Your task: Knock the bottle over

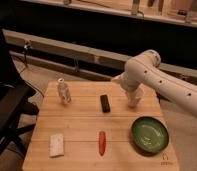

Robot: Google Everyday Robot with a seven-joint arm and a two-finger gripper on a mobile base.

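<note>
Camera view looks down on a wooden surface (82,127) with the robot's white arm (167,85) reaching in from the right. The arm bends at its elbow and drops toward the far right part of the surface, where the pincer (133,101) hangs well above the wood. Whether the pincer is open or closed cannot be told, and nothing can be seen held in it.

The bottle (64,92) stands upright near the far left corner of the surface, well apart from the pincer. Between the two lies a small black block (105,103), nearer the pincer than the bottle. A green bowl (150,134) sits at the near right, in front of the pincer. An orange-red stick-shaped item (102,142) lies near the front edge at the middle, and a white rectangular pad (56,145) lies at the near left. A dark chair (7,110) stands off the left side of the surface.
</note>
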